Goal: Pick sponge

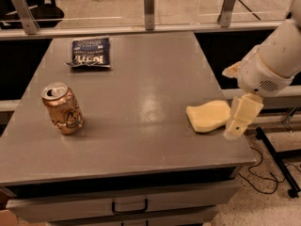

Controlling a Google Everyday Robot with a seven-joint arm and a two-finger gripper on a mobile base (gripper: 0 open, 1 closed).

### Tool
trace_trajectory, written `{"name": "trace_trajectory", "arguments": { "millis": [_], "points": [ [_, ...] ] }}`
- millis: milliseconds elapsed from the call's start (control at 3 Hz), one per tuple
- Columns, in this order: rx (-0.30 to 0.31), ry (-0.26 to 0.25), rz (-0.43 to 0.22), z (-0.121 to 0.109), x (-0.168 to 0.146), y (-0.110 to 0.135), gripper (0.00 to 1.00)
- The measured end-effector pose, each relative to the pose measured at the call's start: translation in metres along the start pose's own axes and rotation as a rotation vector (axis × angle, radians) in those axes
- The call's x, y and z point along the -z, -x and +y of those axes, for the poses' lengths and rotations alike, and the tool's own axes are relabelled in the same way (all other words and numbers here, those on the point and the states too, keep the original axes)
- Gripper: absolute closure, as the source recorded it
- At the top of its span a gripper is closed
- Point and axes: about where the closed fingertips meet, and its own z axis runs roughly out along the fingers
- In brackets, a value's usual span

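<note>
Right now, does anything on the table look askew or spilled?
Nothing spilled or damaged. Only the sponge sits close to the table's right edge, with the gripper beside its right end.

Soft foam sponge point(208, 116), matt plastic gripper point(236, 125) just beside it, shiny metal can point(62, 108)

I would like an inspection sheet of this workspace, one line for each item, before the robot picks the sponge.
Surface: grey table, drawer below.
Job's things: pale yellow sponge lies flat near the right edge.
Clutter: tan can stands at left; dark blue bag lies at the back.
Grippers: tool at the sponge's right end; contact unclear.
Cables: black cable on the floor, right.
Surroundings: metal rail behind the table; black stand at right.
</note>
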Motion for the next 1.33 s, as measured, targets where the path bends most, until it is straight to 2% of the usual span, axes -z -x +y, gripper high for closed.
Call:
{"name": "trace_trajectory", "arguments": {
  "millis": [333, 667, 1000, 1333],
  "points": [
    [-0.007, 0.042, -0.023, -0.001, -0.029, -0.006, 0.00],
    [-0.026, 0.066, -0.042, -0.005, -0.045, -0.007, 0.18],
    [-0.044, 0.080, -0.053, -0.008, -0.051, -0.007, 0.42],
    [-0.050, 0.084, -0.080, -0.012, -0.045, 0.001, 0.65]
  ]
}}
